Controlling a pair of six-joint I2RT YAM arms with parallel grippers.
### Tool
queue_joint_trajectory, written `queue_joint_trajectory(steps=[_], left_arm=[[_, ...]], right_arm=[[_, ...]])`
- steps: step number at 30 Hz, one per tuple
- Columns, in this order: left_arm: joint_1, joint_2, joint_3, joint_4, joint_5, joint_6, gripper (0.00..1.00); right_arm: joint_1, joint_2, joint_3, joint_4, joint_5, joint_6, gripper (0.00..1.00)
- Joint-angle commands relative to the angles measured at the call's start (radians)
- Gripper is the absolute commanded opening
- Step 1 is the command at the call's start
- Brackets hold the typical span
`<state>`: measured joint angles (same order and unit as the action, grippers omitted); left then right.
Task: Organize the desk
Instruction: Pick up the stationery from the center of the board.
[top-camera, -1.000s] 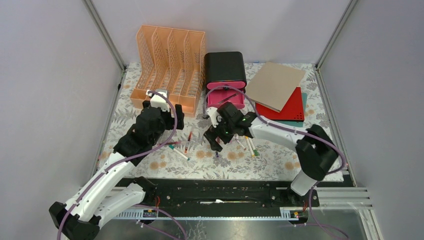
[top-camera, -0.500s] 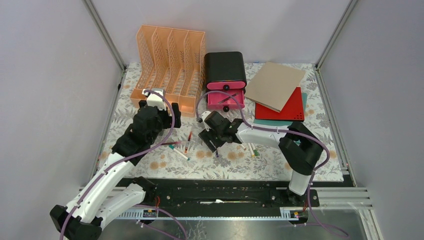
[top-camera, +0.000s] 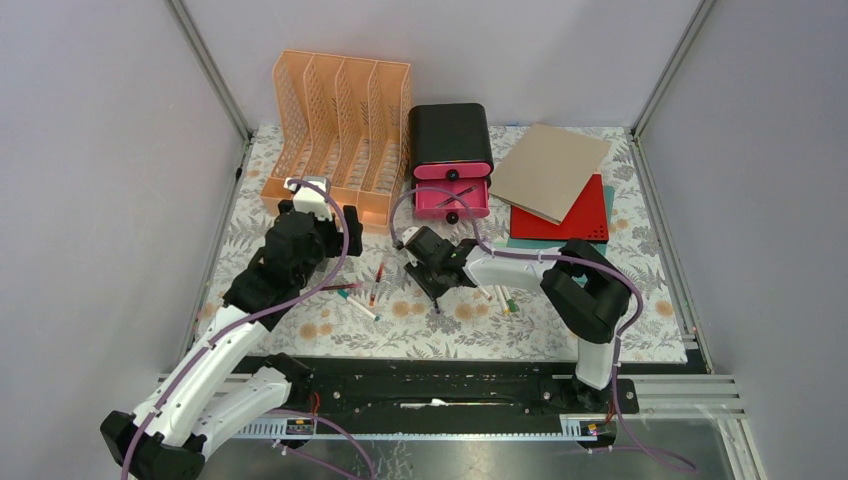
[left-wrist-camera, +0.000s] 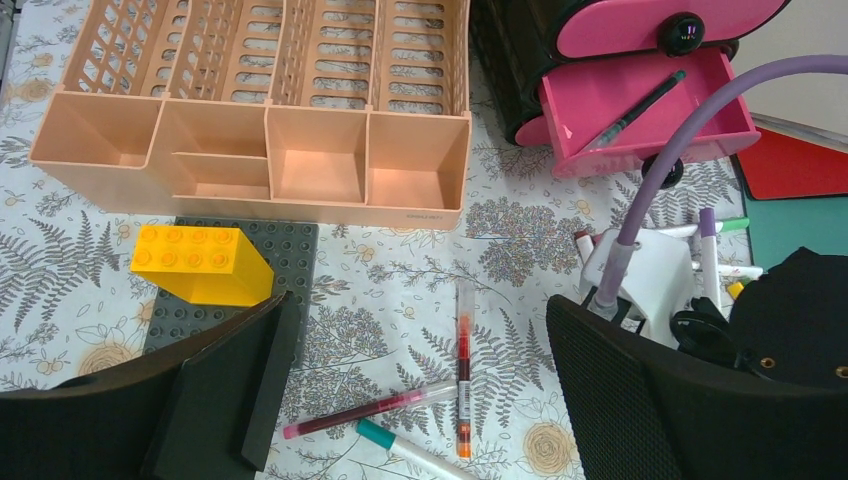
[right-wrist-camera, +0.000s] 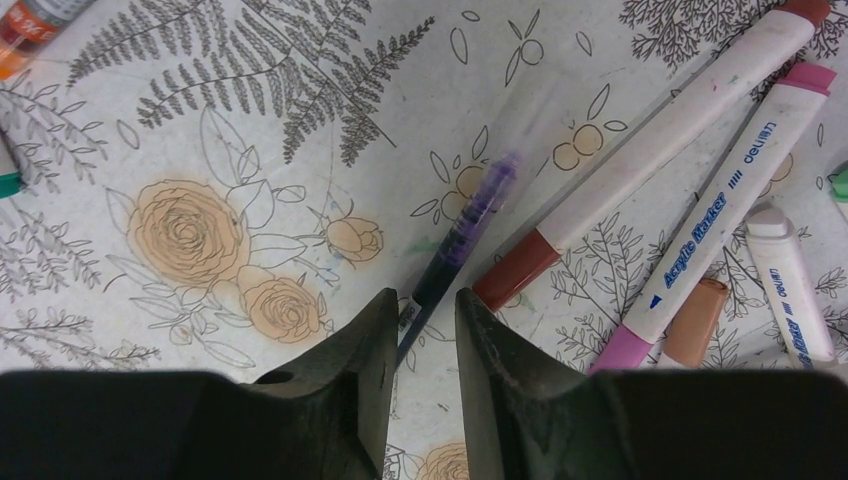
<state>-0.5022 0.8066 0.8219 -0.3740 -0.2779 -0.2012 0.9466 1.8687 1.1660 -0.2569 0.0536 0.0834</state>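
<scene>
the flowered surface (top-camera: 560, 320) spans the booth floor under both arms, with the orange rack (top-camera: 340, 120) at its far left. nearer than the rack and to its right, the right claw (right-wrist-camera: 425, 300) is nearly closed, its fingers flanking the tip of a purple pen (right-wrist-camera: 470, 220); i cannot tell whether it grips. just in front of the rack, the left claw (left-wrist-camera: 418, 305) gapes wide and empty, beside a yellow brick (left-wrist-camera: 200, 265).

This is a robotics lab test cell dressed as an office. Plain grey wall panels (top-camera: 100, 150) held by aluminium posts (top-camera: 210, 70) box in the desk (top-camera: 450, 335), which wears a fern-and-flower cloth. The left arm (top-camera: 230, 340) and right arm (top-camera: 520, 265) are bolted to a black rail (top-camera: 430, 385) at its near edge. The office goods are an orange file rack (top-camera: 340, 130), a drawer box (top-camera: 450, 140) and markers (right-wrist-camera: 700, 200).
</scene>
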Motion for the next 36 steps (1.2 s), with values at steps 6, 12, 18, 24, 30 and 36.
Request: queue_joint_trajectory(steps=[6, 12, 18, 24, 30, 36], left_arm=[[0.009, -0.005, 0.001, 0.016, 0.024, 0.008, 0.99], [0.011, -0.006, 0.0, 0.015, 0.03, 0.008, 0.99], [0.013, -0.005, 0.001, 0.016, 0.033, 0.007, 0.99], [0.017, -0.007, 0.0, 0.016, 0.034, 0.006, 0.99], [0.016, -0.011, 0.0, 0.016, 0.033, 0.006, 0.99], [0.02, -0.009, 0.0, 0.017, 0.037, 0.004, 0.99]], right_arm=[[0.015, 0.041, 0.054, -0.028, 0.028, -0.036, 0.27], [0.025, 0.068, 0.071, -0.057, 0.05, -0.072, 0.22], [0.033, 0.076, 0.084, -0.079, 0.077, -0.111, 0.12], [0.033, 0.055, 0.107, -0.112, -0.002, -0.131, 0.0], [0.031, 0.008, 0.131, -0.145, -0.051, -0.174, 0.0], [0.032, -0.049, 0.13, -0.149, -0.044, -0.231, 0.0]])
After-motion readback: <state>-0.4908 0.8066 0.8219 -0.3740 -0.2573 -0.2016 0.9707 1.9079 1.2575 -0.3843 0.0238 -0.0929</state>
